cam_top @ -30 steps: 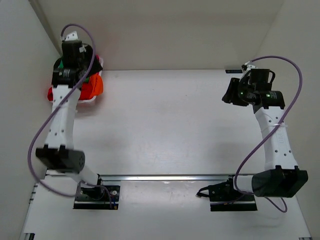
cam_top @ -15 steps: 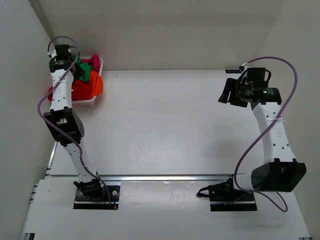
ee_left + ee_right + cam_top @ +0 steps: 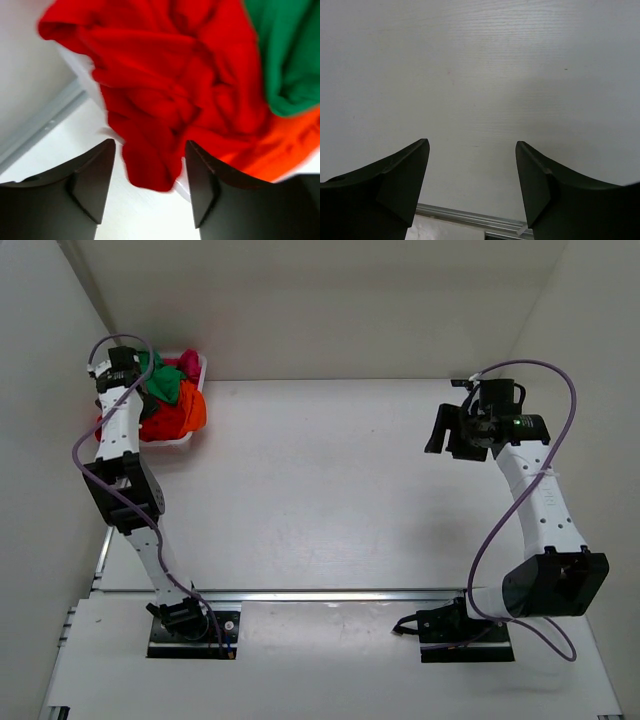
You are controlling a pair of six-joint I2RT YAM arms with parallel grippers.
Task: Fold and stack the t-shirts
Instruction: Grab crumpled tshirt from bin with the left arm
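Observation:
The t-shirts lie bunched in a white basket at the far left corner: red, orange, green and pink. My left gripper hangs over the basket's left side. In the left wrist view it is open, with a hanging fold of the red t-shirt between its fingers and not pinched. Green and orange cloth lie to the right. My right gripper is open and empty above the bare table at the right.
The basket sits against the left wall and close to the back wall. A metal rail runs across the near edge by the arm bases. The basket's white rim shows under the red cloth.
The left arm has folded back and its gripper has moved left and lower over the basket's left side. The right gripper has drifted a little left.

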